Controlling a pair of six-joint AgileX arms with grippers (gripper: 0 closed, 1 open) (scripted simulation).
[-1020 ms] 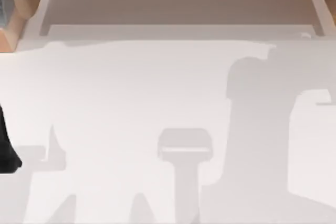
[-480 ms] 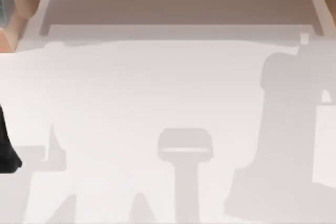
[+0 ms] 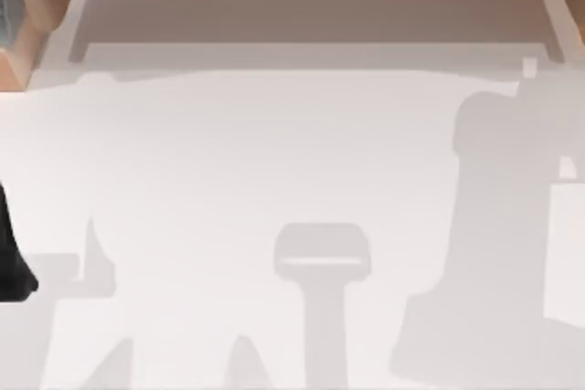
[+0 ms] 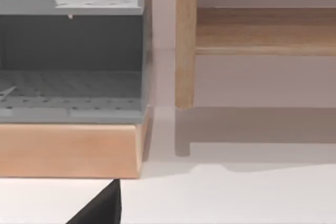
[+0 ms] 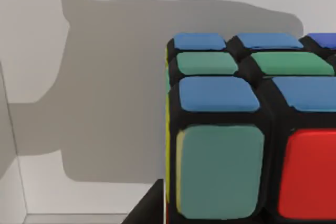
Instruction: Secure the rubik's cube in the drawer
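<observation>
Right gripper [image 5: 152, 208] was seen close against the rubik's cube [image 5: 231, 140]; its grasp could not be told. Cube was judged already within the pale drawer [image 5: 105, 51], closing still left.

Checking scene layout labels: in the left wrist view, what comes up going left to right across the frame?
Grey perforated shelving unit on its wooden base → dark gripper tip at the lower edge → upright wooden post → horizontal wooden rail over the white table.
</observation>
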